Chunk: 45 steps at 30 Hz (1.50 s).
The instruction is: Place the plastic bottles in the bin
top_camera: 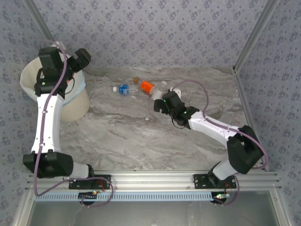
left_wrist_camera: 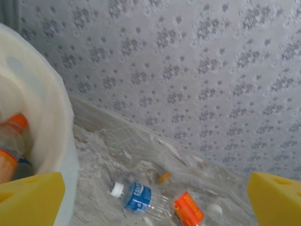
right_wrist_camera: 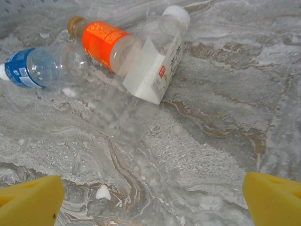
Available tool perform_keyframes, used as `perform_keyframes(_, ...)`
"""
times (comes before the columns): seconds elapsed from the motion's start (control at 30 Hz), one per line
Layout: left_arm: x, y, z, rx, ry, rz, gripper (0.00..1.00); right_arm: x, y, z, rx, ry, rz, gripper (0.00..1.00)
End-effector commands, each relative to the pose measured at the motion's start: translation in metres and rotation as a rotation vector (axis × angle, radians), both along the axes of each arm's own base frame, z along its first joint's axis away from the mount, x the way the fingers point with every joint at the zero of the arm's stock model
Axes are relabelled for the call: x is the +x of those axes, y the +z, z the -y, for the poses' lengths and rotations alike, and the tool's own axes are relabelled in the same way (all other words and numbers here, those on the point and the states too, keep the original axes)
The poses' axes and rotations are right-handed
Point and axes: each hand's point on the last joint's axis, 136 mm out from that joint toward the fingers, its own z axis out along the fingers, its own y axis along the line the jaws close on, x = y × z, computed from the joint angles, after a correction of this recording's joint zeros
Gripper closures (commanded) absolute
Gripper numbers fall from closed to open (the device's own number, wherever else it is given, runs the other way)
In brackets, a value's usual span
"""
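The right gripper (right_wrist_camera: 151, 200), fingers spread wide and empty, hovers just short of the white-labelled bottle (right_wrist_camera: 155, 70), which lies on the table (right_wrist_camera: 221, 122) ahead, its long axis slanting from far right to near left. The left gripper (left_wrist_camera: 155, 200), also wide, hangs above the bin (top_camera: 75, 106), well apart.

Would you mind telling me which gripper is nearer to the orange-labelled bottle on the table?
Right. The right gripper sits just beside the orange-labelled bottle; the left gripper is up by the bin, well away.
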Motion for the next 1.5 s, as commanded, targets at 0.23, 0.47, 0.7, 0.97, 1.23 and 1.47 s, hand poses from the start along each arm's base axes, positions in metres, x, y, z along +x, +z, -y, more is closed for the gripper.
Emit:
perform_keyframes(0.23, -0.037, -0.020, 0.023, -0.049, -0.046, 0.012, 0.01, 0.054, -0.032, -0.047, 0.060, -0.012, -0.102, 0.01)
perform_keyframes(0.47, -0.046, -0.035, 0.017, -0.008, -0.022, -0.029, 0.01, 0.081, -0.076, -0.045, -0.054, -0.171, -0.175, 0.05)
perform_keyframes(0.7, -0.045, -0.041, 0.021, -0.017, -0.044, -0.036, 0.01, 0.091, -0.101, -0.043, -0.163, -0.180, -0.199, 0.32)
perform_keyframes(0.97, -0.048, -0.040, 0.058, -0.042, -0.207, -0.048, 0.01, 0.082, -0.064, -0.033, -0.147, -0.143, -0.078, 0.57)
perform_keyframes(1.23, -0.050, -0.041, 0.124, -0.042, -0.437, -0.002, 0.01, 0.044, -0.022, -0.022, -0.059, -0.006, 0.044, 0.58)
perform_keyframes(1.47, -0.049, -0.064, 0.174, -0.128, -0.572, -0.055, 0.00, 0.009, 0.027, -0.044, 0.094, 0.233, 0.226, 0.59)
